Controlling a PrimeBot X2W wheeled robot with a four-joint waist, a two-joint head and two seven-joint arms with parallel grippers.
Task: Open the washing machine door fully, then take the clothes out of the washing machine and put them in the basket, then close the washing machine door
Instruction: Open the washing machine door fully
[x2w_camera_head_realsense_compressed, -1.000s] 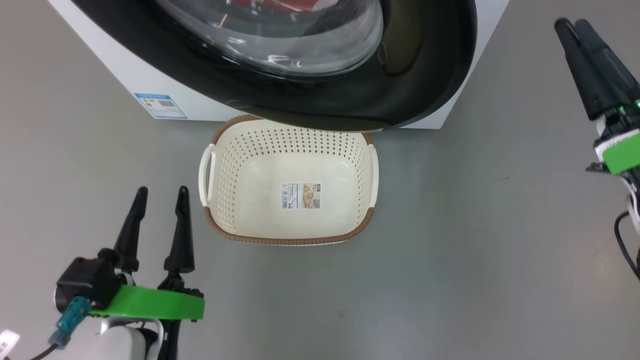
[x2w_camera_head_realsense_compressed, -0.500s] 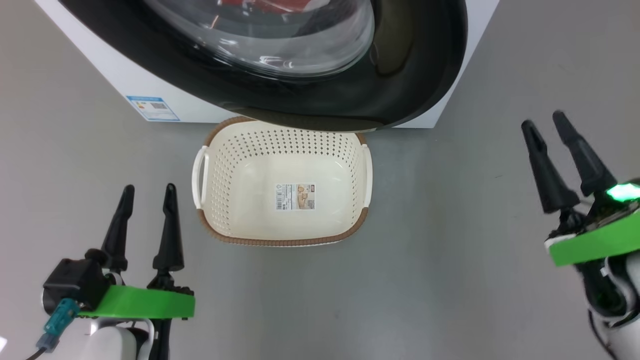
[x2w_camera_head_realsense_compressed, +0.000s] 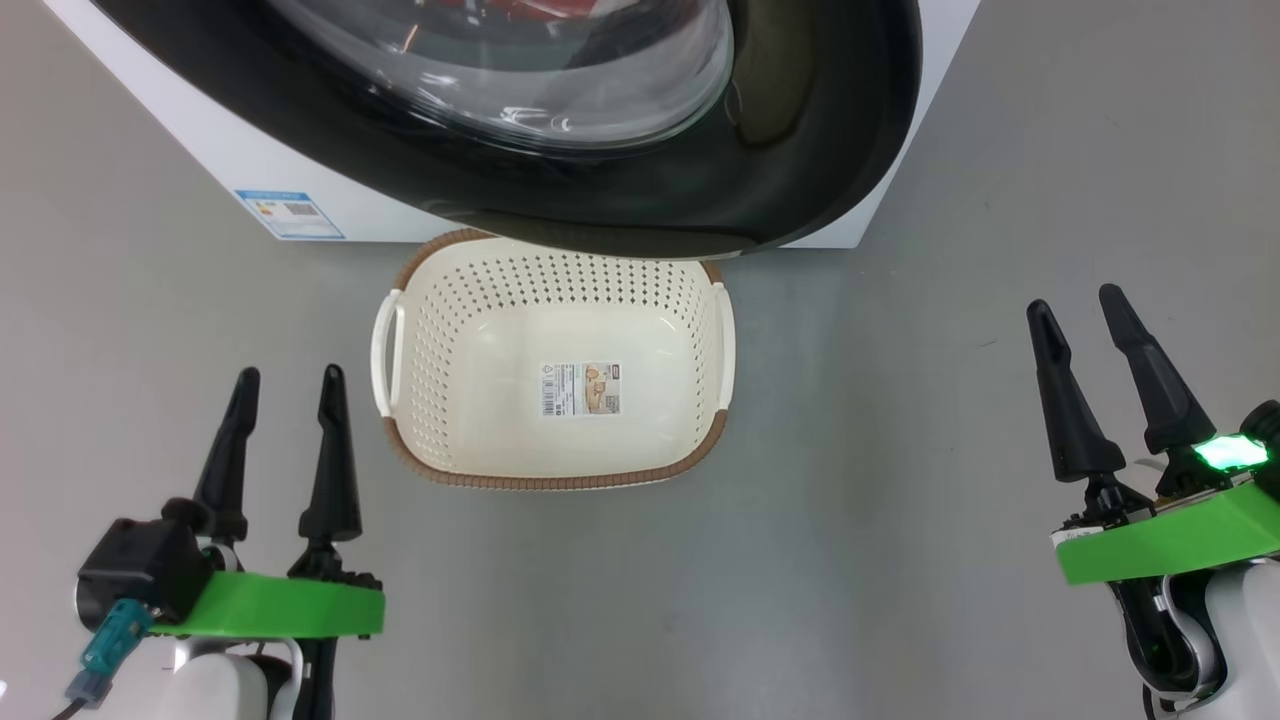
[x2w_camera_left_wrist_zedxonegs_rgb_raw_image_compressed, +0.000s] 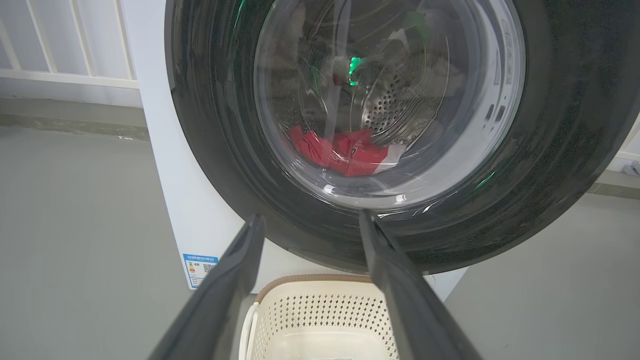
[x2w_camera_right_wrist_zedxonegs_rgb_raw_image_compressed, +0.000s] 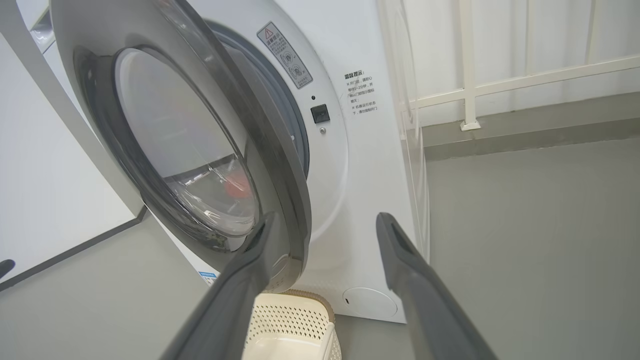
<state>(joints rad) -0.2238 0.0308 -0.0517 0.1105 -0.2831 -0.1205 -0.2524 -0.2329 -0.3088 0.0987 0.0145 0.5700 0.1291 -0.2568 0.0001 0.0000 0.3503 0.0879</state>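
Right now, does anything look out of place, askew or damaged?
Nothing is spilled or damaged. The one oddity: the washing machine door hangs only partly open, overhanging the far rim of the empty basket; the clothes lie inside the washing machine.

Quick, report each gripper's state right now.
Left gripper: open, holding nothing.
Right gripper: open, holding nothing.
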